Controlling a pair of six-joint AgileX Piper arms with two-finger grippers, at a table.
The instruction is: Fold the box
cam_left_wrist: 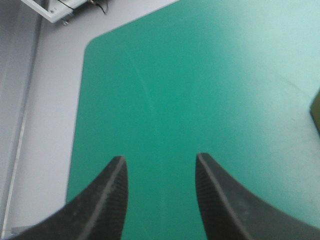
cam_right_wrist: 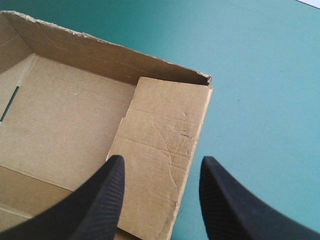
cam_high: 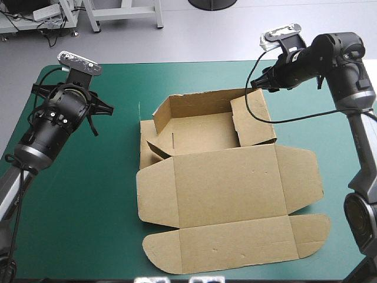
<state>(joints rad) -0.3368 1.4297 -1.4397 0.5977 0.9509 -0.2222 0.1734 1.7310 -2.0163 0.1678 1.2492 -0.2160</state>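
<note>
Box point(cam_high: 230, 188) mid-table on teal-green cover point(cam_high: 88, 200): tray toward far edge, far wall up, lid flat toward near edge. Right gripper point(cam_right_wrist: 162, 159) over tray's right wall point(cam_right_wrist: 165, 125), jaws apart, empty, likely poised to tuck it. Left gripper point(cam_left_wrist: 160, 157) over bare cover, well apart from box, spread, holding nothing.

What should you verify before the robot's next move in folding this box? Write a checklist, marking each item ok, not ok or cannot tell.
1. Left end effector open: ok; it is over bare teal-green cover, apart from the box.
2. Right end effector open, holding nothing: ok.
3. Right end effector over the right side panel: ok.
4. Far wall raised: ok.
5. Left side wall raised: not ok; it lies low.
6. Right side panel tucked in: cannot tell.
</note>
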